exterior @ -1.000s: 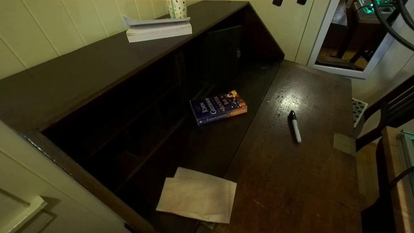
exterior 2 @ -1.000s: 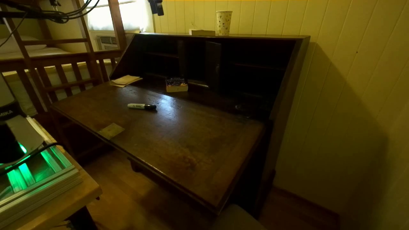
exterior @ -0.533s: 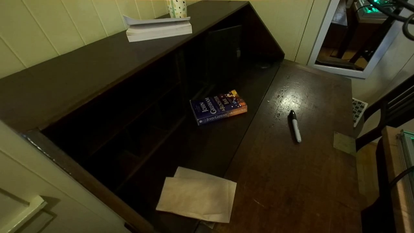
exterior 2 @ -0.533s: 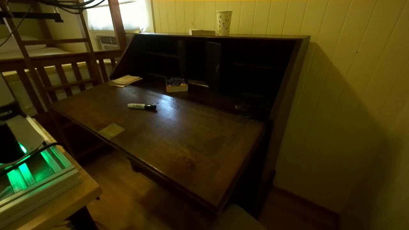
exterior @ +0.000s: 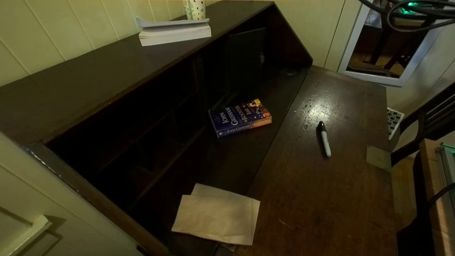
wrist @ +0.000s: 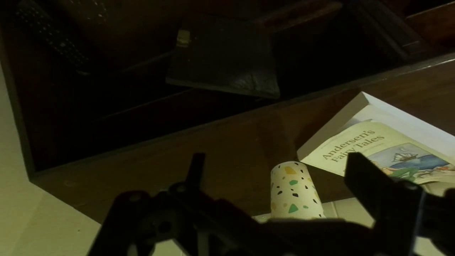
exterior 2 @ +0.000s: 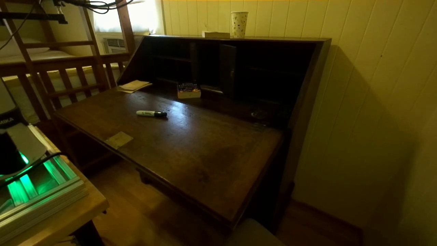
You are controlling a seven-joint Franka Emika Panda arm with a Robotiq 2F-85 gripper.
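The table [exterior 2: 205,147] is the largest thing before the tool [wrist: 274,158], its raised top [wrist: 227,153] stretching out ahead in the wrist view. A small cupboard door [wrist: 227,60] stands swung out beyond that, in the table's dark inside. The tool itself is spread wide, with nothing pinched between its fingers [wrist: 196,170]; both exterior views leave it out of frame, so its height is hard to judge. Well apart from the tool, overlapping papers [exterior: 217,217] lie partly on the table's front leaf [exterior: 320,199]. The Andersen book [wrist: 384,135] rests on the raised top, beyond the finger at the right of the wrist view, whose tip hides some of its cover. The John Grisham paperback [exterior: 240,119] lies well apart from the tool, farther in than the front leaf. The patterned cup [wrist: 296,192] stands upright on the raised top, just beside the Andersen book; from the tool it sits in line with the gap, off-centre toward that same finger. Smallest, the marker [exterior: 325,140] lies on the front leaf, well apart from the tool.

The step in hand looks like an approach, with nothing grasped. Gripping the cup would call for centring it between the fingers, then advancing until they straddle it before drawing together.
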